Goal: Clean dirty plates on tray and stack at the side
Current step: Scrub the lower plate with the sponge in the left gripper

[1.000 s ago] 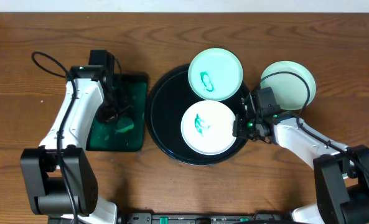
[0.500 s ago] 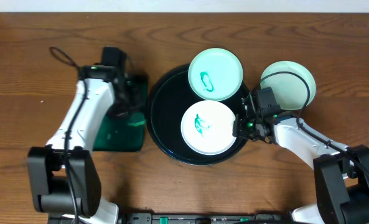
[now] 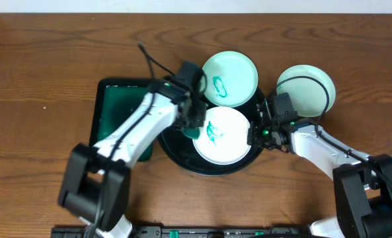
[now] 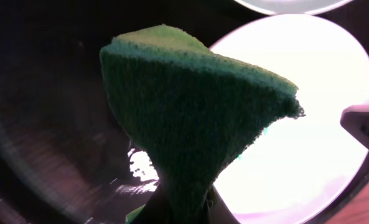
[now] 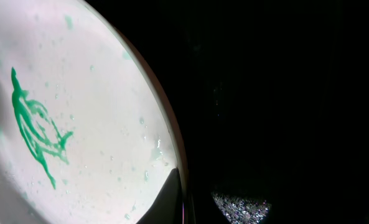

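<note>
The black tray [image 3: 182, 156] holds two dirty plates. The near white plate [image 3: 226, 149] carries a teal smear [image 3: 213, 131], and so does the far pale-mint plate [image 3: 231, 74]. A third, clean-looking mint plate [image 3: 306, 90] lies on the table to the right of the tray. My left gripper [image 3: 192, 128] is shut on a green sponge [image 4: 190, 112], which hangs over the near plate's [image 4: 315, 124] left edge. My right gripper [image 3: 254, 136] is shut on that plate's [image 5: 78, 93] right rim, one finger [image 5: 170, 198] lying on its face.
A rectangular dark green tray [image 3: 111, 106] sits left of the black tray, partly under my left arm. Bare wooden table surrounds everything. The right arm's cable loops over the mint plate on the table.
My left arm has swung right from the green tray, carrying the sponge to the near plate's left edge. The right arm and plates have not moved.
</note>
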Controlling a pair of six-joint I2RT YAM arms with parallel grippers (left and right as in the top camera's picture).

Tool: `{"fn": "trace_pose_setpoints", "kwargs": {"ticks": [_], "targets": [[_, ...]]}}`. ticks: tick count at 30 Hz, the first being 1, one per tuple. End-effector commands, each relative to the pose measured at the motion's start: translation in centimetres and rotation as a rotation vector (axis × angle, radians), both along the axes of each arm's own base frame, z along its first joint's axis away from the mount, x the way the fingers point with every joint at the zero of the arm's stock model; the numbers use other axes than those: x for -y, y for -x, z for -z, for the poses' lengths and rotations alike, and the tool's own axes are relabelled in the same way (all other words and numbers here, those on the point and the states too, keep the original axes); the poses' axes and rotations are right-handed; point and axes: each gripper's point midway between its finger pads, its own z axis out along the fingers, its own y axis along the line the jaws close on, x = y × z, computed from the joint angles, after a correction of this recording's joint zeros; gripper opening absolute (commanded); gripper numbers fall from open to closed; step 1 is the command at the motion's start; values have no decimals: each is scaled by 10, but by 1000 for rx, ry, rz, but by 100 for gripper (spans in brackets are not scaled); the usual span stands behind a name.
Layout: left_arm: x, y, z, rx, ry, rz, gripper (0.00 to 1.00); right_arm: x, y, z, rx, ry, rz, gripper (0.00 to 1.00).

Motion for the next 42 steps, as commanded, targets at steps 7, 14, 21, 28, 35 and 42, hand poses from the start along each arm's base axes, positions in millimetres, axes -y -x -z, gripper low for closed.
{"fn": "trace_pose_setpoints", "kwargs": {"ticks": [7, 14, 21, 28, 35, 42], "targets": [[67, 23, 65, -181, 134, 107, 7, -2, 25, 27, -101, 9, -35, 1], [105, 67, 84, -345, 233, 193, 7, -1, 27, 27, -109, 12, -34, 1], [131, 87, 78, -370, 288, 241, 7, -1, 27, 27, -110, 12, -34, 1], [74, 42, 94, -296, 125, 67, 7, -1, 28, 28, -114, 13, -34, 1], [-65, -4, 108, -181, -336, -153, 7, -1, 28, 28, -114, 14, -35, 1], [-80, -4, 106, -168, -408, -161, 7, -1, 28, 28, -114, 14, -35, 1]]}}
